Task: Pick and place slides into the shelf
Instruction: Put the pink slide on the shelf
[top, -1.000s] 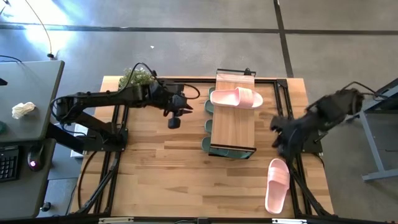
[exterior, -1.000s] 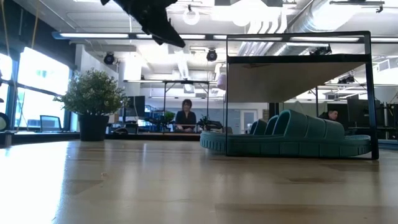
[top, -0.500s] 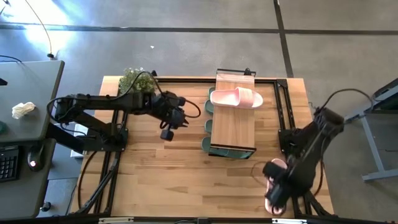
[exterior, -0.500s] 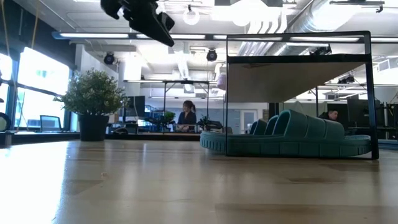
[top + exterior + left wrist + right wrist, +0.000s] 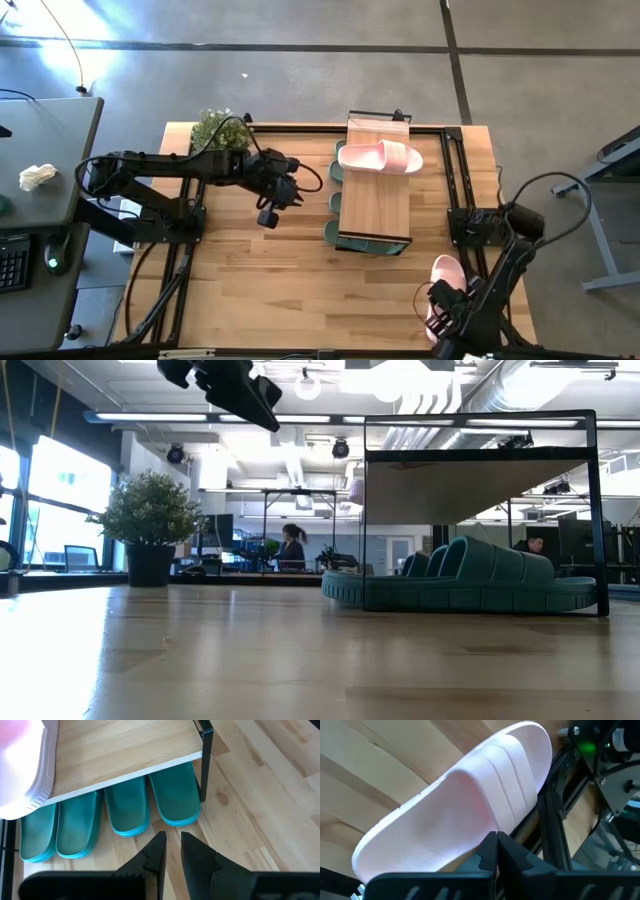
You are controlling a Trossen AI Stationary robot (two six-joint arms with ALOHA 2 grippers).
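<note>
Loose pink slide (image 5: 444,272): lies on the tabletop (image 5: 260,280) at its right front corner, beside the dark frame rail, well apart from the shelf (image 5: 375,200); in the right wrist view (image 5: 455,815) its ridged strap faces up.
Right claw (image 5: 447,325): sits right over the near end of that pink slide, the arm partly hiding it from above; its tips (image 5: 496,851) are pressed together with no gap, just above the slide's edge; it pinches nothing, and I cannot tell whether the tips touch the slide.
Second pink slide (image 5: 380,157): rests on the shelf top, lying across its far end.
Green slides (image 5: 110,812): four of them sit side by side under the shelf top, their rounded ends poking out on the shelf's left side; in the low view (image 5: 470,580) they show inside the dark frame.
Left claw (image 5: 267,216): hangs in the air left of the shelf, well above the tabletop, pointed toward the green slides; its tips (image 5: 170,851) stand a narrow slit apart and hold nothing.
Plant (image 5: 218,125): a small potted one at the tabletop's far left corner, behind the left arm.
</note>
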